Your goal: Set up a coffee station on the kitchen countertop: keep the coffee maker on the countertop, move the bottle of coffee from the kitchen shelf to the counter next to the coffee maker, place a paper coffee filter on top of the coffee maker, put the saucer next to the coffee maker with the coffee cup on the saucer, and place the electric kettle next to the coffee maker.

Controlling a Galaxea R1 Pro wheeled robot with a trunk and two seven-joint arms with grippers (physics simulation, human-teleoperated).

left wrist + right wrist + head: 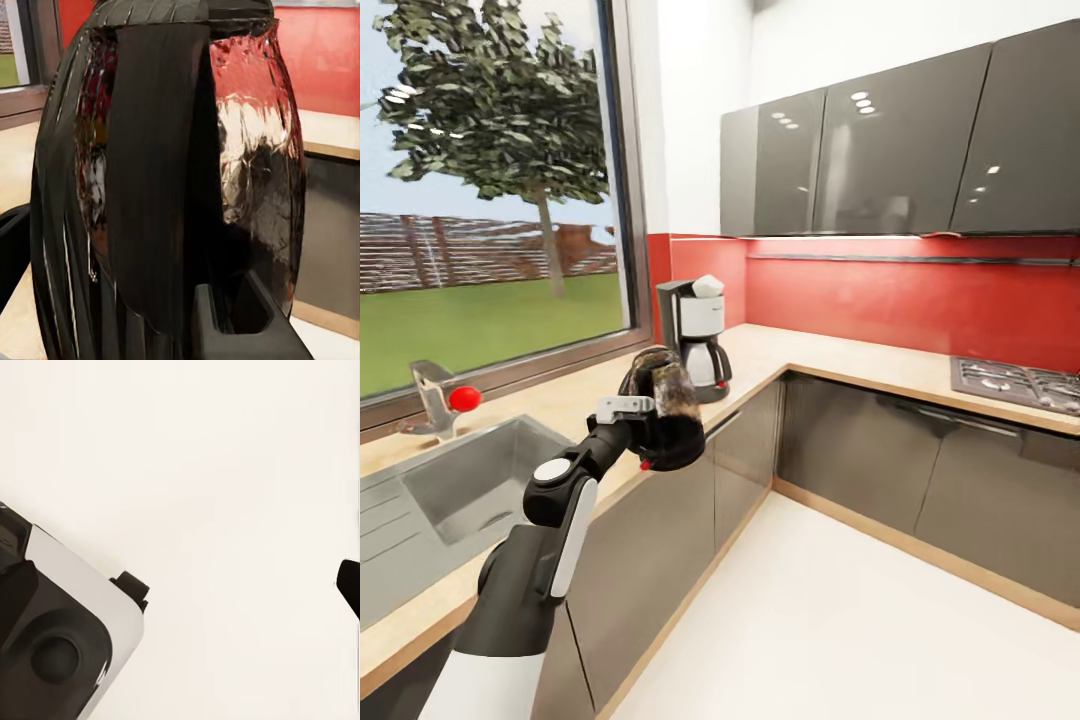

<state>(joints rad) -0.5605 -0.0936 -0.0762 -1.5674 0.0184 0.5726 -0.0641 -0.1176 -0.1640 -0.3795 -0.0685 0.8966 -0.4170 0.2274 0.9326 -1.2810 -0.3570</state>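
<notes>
The long light-wood countertop (830,355) over grey cabinet fronts runs from the lower left of the head view, past the steel sink (460,490), to the corner under the red backsplash and on to the right edge, where a gas hob (1015,383) sits. At the centre of that view, near the corner, stands the tall black drip coffee maker (698,335) with its white front panel and pale carafe; a small white folded paper coffee filter (707,286) rests on its top.

Just below and left of the machine in the frame, my left arm holds the rounded clear-glass electric kettle (665,410) with its black handle and dark inside, up in the air over the front edge of the counter, not yet set down. My left gripper (632,412) is closed around the black handle; in the left wrist view the handle and glossy glass body (255,150) crowd the lens, so I cannot see the fingertips themselves. A small red switch shows low on the kettle in the head view.

I judge the kettle to be fairly heavy and rigid, with a slick, breakable glass wall, so the handle is the right place to grip, and it should be lowered gently and kept upright beside the coffee maker.

The right wrist view looks at pale floor and part of my own base; I cannot tell how far my right gripper is open.
</notes>
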